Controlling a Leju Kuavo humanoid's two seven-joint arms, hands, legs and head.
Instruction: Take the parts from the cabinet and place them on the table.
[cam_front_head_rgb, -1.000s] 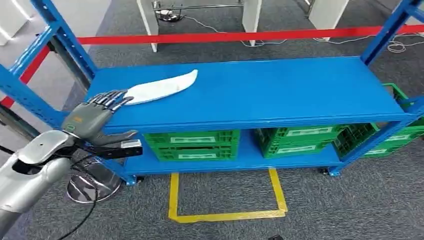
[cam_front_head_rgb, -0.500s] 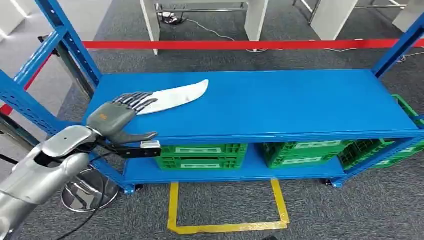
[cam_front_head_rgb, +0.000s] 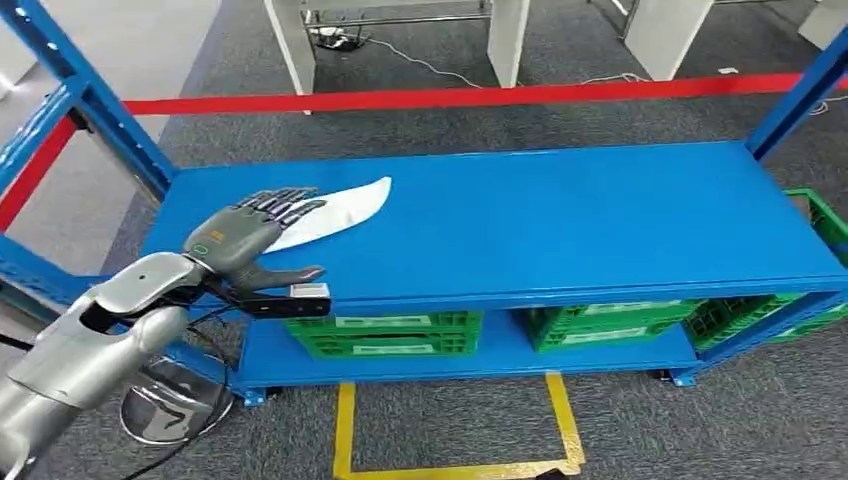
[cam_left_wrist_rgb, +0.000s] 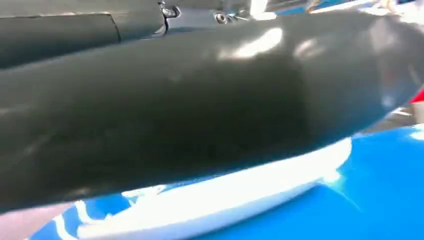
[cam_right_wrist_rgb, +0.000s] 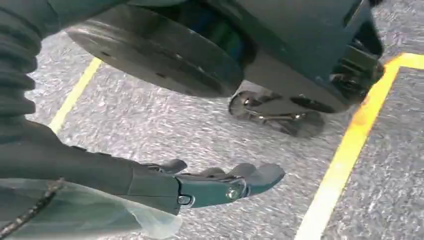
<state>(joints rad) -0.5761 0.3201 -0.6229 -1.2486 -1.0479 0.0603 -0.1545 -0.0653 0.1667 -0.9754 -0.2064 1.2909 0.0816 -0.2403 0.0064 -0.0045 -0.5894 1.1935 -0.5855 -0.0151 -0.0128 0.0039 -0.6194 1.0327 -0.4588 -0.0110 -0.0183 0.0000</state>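
One white part (cam_front_head_rgb: 335, 209), long, curved and blade-shaped, is seen lying flat on the top shelf (cam_front_head_rgb: 560, 215) of the blue cabinet, towards its left end. The left hand (cam_front_head_rgb: 243, 240) is held over the part's near end with its fingers (cam_front_head_rgb: 285, 204) stretched out and slightly spread; nothing is gripped, and whether the part is touched cannot be told. The right hand (cam_right_wrist_rgb: 220, 185) is seen hanging above grey carpet (cam_right_wrist_rgb: 200, 125) marked with yellow tape (cam_right_wrist_rgb: 345, 155), its fingers loosely extended and nothing held. Green crates (cam_front_head_rgb: 385, 335) are stored on the lower shelf.
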